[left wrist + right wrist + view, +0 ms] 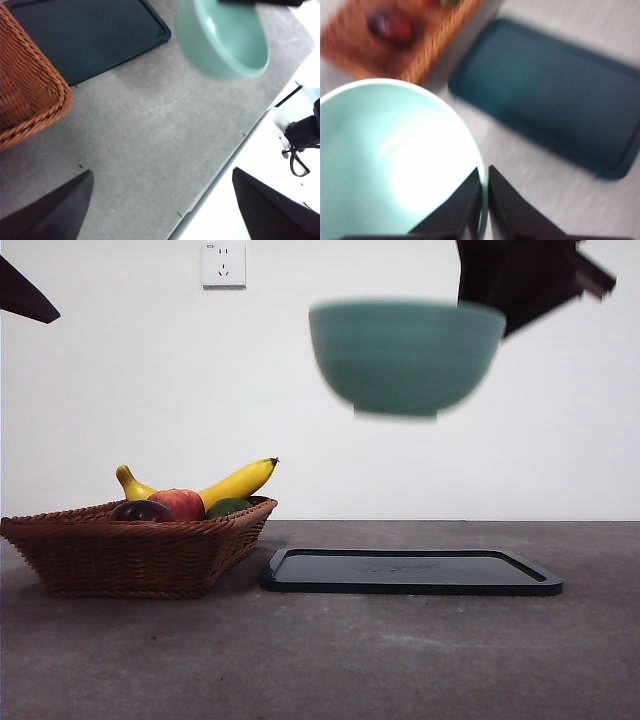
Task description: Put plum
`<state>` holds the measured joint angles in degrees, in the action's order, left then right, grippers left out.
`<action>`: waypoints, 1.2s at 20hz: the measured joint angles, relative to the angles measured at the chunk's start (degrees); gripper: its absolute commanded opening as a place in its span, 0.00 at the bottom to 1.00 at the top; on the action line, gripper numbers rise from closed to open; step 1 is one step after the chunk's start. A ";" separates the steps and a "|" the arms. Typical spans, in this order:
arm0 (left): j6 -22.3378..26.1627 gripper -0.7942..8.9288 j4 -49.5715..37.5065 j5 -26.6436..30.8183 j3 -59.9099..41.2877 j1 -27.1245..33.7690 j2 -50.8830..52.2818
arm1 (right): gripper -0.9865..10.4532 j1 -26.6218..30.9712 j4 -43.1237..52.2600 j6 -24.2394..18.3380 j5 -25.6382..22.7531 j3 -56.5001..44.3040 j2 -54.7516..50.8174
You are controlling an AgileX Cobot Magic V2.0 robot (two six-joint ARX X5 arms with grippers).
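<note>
My right gripper [484, 200] is pinching the rim of a mint-green bowl [405, 355], one jaw inside and one outside, and is holding it in the air above the table in front of the dark tray [412, 571]; the bowl is showing blurred in the front view and is hanging clear of the table [330, 660]; my left gripper [162, 205] is waiting with its jaws spread wide, nothing between them, above the table's bare edge just beside the wicker basket [130, 550]; the plum [142, 510] is lying in that basket at its near side, touching the red-and-yellow fruit [180, 503]; a banana [235, 483] is lying behind them and a green fruit [229, 507] is sitting under its tip; the tray is lying flat just beside the basket's right corner; a wall socket [223, 263] is sitting high on the white wall.
</note>
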<state>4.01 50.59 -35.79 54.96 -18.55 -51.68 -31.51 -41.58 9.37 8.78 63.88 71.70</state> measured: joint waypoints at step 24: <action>0.00 0.53 0.00 0.00 0.00 0.00 0.00 | 0.10 -2.84 21.40 3.13 -0.74 -22.60 6.78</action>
<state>4.01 50.59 -35.79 54.96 -18.55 -51.68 -34.35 -20.18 12.49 8.03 41.28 78.48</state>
